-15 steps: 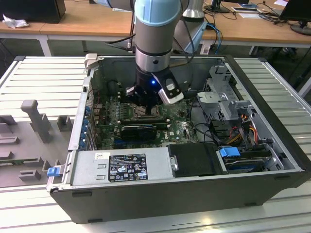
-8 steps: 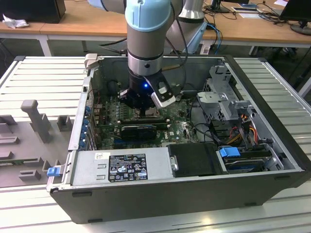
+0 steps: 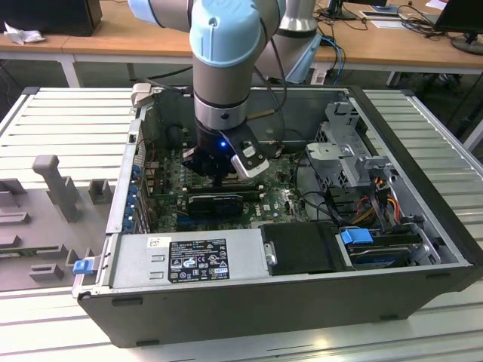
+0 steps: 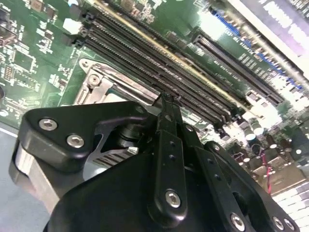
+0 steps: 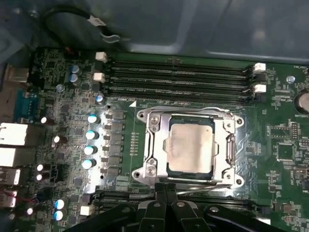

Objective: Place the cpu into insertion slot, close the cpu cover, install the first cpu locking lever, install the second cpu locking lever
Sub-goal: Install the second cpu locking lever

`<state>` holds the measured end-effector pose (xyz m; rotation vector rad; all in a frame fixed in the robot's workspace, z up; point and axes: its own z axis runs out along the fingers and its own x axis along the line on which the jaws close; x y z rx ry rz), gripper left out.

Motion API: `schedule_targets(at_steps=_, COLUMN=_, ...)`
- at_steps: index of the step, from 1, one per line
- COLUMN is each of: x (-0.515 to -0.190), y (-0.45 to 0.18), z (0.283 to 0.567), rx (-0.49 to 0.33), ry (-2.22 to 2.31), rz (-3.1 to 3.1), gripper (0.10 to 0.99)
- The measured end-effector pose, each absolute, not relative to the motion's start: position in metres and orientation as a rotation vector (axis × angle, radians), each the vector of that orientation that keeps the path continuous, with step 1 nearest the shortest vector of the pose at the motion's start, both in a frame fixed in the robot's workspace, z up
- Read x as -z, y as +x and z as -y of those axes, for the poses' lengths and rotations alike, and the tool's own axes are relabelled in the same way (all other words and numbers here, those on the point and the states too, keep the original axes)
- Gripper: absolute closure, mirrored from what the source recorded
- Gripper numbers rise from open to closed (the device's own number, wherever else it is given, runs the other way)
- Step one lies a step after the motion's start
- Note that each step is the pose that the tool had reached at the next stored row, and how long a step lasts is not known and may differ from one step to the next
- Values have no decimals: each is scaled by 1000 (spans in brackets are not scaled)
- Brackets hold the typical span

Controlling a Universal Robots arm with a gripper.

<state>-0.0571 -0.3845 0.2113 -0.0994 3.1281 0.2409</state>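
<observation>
The arm reaches down into the open case [image 3: 423,226], and the gripper [image 5: 166,193] hangs low over the motherboard [image 5: 285,125], at the edge of the socket [image 5: 149,145]. In the first wrist view its two fingertips [image 5: 159,192] are pressed together with nothing between them, right at the socket's near rim.

The cpu [image 5: 189,147] already sits in the socket, its pale metal top showing through the square window of the cover [image 5: 227,150], which lies flat over it. So the chip is placed and the cover looks closed.

The telling relation: the cpu lies just beyond the fingertips, across the socket's edge, and a thin metal lever [image 5: 203,187] runs along that same edge, crosswise to the fingers and close to them. Whether the tips touch it cannot be told.

In the exterior view the gripper [image 3: 220,177] stands over the board's middle, the memory slots [image 5: 178,77] lying past the socket.
</observation>
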Motion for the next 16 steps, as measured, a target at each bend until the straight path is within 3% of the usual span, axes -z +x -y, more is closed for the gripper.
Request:
schedule_targets(at_steps=9, x=-206, y=-71, z=389, rx=-309, ry=-152, rz=-3121, gripper=980)
schedule_targets(at_steps=12, x=-200, y=-76, z=390, rx=-400, ry=-190, rz=-3108, gripper=980)
schedule_targets(at_steps=16, x=-197, y=-78, z=390, rx=-420, ry=-206, rz=-3105, gripper=980)
